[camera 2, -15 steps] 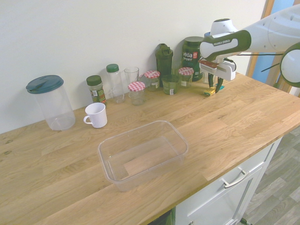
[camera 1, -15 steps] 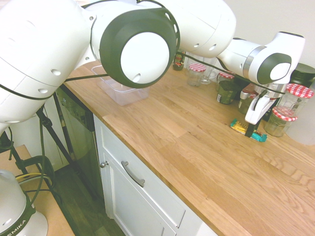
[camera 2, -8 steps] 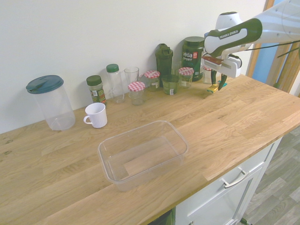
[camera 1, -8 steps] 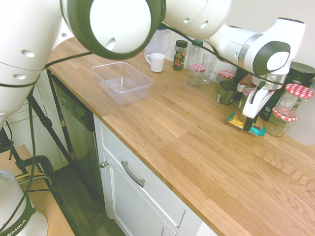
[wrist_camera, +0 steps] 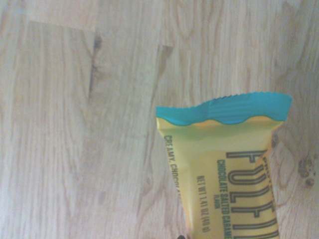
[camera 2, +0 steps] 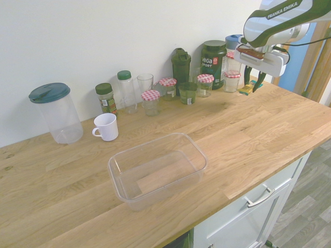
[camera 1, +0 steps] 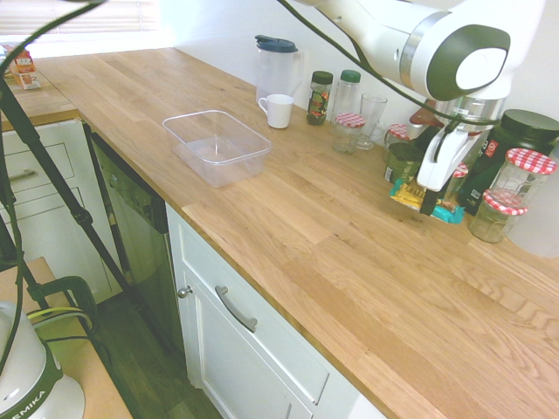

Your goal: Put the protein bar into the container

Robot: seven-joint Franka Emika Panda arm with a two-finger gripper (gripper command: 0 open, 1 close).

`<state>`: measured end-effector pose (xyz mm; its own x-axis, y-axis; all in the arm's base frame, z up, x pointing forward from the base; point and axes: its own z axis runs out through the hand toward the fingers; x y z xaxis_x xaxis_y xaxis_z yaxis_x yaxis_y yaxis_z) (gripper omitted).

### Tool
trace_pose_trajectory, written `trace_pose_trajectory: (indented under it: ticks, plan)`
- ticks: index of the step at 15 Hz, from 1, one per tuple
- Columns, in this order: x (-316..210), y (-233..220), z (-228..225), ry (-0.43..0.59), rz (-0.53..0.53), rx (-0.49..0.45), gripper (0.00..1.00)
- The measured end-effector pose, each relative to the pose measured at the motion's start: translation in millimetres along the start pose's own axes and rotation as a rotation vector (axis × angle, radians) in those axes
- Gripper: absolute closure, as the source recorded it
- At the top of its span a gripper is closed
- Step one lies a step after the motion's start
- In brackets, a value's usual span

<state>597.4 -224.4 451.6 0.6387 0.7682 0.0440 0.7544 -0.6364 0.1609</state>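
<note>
Protein bar [camera 1: 426,201] is off the counter [camera 1: 332,262] now. A second ago it was lying flat on the wood right by the jars, with the hand pressed down on it; now the hand [camera 1: 428,202] has come up and the bar came with it, pinched between the fingers and hanging just under the hand with its teal ends sticking out either side. So the fingers are clamped narrow on the wrapper and the grip looks like it took.

From the other side of the room you can see the same thing: the hand [camera 2: 253,85] is up above the back corner of the counter, bar [camera 2: 247,89] dangling under it, clear of the wood. The camera on the wrist shows the bar [wrist_camera: 229,169] up close, yellow wrapper with a crimped teal end, and plain wood grain well below it.

The lift also carried the hand sideways a bit, away from the red-checked jars [camera 1: 511,196] that sit just beside it, toward open counter.

What that means: pickup is done, the carry is what's left. The container [camera 2: 158,168] is well away from the hand, out in the middle of the counter near the front edge, empty as far as I can tell. The white mug [camera 2: 106,126] and pitcher [camera 2: 56,112] are further off still, behind it. I'd guess the hand needs to swing across over the tub and let go.
</note>
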Motion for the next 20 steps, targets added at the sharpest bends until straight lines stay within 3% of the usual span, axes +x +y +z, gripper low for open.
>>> trace_pose_trajectory:
  ticks: [11, 20]
  plan:
    - [45.4, -120.9, -40.9, 0.014, -0.079, -0.058, 1.00]
    - [126.3, -224.5, -64.1, 0.002, -0.119, -0.101, 1.00]
